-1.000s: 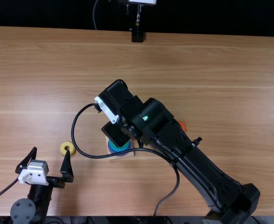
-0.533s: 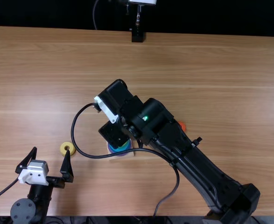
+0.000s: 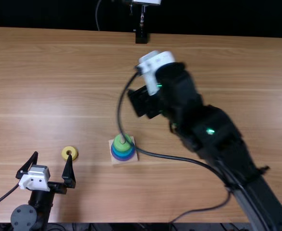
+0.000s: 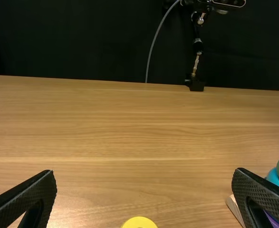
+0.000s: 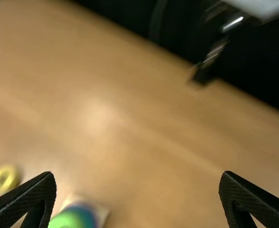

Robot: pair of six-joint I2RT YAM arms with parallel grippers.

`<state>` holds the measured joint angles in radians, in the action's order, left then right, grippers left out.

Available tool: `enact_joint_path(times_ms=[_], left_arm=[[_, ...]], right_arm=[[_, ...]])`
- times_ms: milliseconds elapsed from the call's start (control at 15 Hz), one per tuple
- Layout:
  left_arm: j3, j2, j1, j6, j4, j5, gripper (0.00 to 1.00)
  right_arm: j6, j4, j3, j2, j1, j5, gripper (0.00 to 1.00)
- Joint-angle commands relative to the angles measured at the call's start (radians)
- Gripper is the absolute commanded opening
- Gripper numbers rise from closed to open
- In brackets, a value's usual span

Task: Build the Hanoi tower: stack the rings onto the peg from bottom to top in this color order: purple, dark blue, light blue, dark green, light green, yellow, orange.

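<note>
In the top view, the ring stack (image 3: 123, 152) tapers upward, its peg (image 3: 122, 139) upright on the wooden base (image 3: 113, 161) and light green uppermost, with the yellow ring (image 3: 65, 155) flat to its left, the left gripper (image 3: 53, 155) farther left and the right gripper (image 3: 143, 102) beyond it, having swung off the stack since the earlier frame. In the left wrist view, the left gripper's (image 4: 145, 171) fingers stand wide with nothing between them. In the right wrist view, the right gripper's (image 5: 138, 173) fingers are likewise spread wide and empty.
</note>
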<state>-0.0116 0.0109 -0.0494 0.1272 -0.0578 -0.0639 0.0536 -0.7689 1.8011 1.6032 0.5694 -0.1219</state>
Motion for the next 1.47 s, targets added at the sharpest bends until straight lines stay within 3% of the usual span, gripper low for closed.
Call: enact_joint_path(times_ms=[0,200,267,333,400,467,600,733,800,1000,1267,1400], left_arm=[[0.012,-0.011,0.01,-0.015,-0.031,-0.021,1.0],[0.012,-0.011,0.01,-0.015,-0.031,-0.021,1.0],[0.012,-0.011,0.01,-0.015,-0.031,-0.021,1.0],[0.012,-0.011,0.01,-0.015,-0.031,-0.021,1.0],[0.012,-0.011,0.01,-0.015,-0.031,-0.021,1.0],[0.012,-0.011,0.01,-0.015,-0.031,-0.021,1.0],[0.012,-0.011,0.01,-0.015,-0.031,-0.021,1.0],[0.012,-0.011,0.01,-0.015,-0.031,-0.021,1.0],[0.012,-0.011,0.01,-0.015,-0.031,-0.021,1.0],[0.012,-0.011,0.01,-0.015,-0.031,-0.021,1.0],[0.012,-0.011,0.01,-0.015,-0.031,-0.021,1.0],[0.012,-0.011,0.01,-0.015,-0.031,-0.021,1.0]], right_arm=[[0.0,0.05,-0.117,-0.103,-0.069,-0.049,1.0],[0.003,0.425,-0.5,-0.368,-0.25,-0.053,1.0],[0.003,0.608,-0.652,-0.473,-0.316,-0.073,1.0],[0.002,0.806,-0.83,-0.574,-0.375,-0.108,1.0],[0.005,1.013,-1.0,-0.664,-0.419,-0.121,1.0],[0.007,1.182,-1.131,-0.747,-0.456,-0.121,1.0],[0.007,1.337,-1.378,-0.922,-0.497,-0.117,1.0],[0.005,1.324,-1.537,-1.137,-0.517,-0.108,1.0],[0.007,1.311,-1.614,-1.209,-0.542,-0.081,1.0],[0.007,1.303,-1.778,-1.428,-0.563,0.057,1.0],[0.009,0.786,-1.789,-1.603,-0.591,0.063,1.0],[0.011,0.674,-1.789,-1.603,-0.594,0.063,1.0]])
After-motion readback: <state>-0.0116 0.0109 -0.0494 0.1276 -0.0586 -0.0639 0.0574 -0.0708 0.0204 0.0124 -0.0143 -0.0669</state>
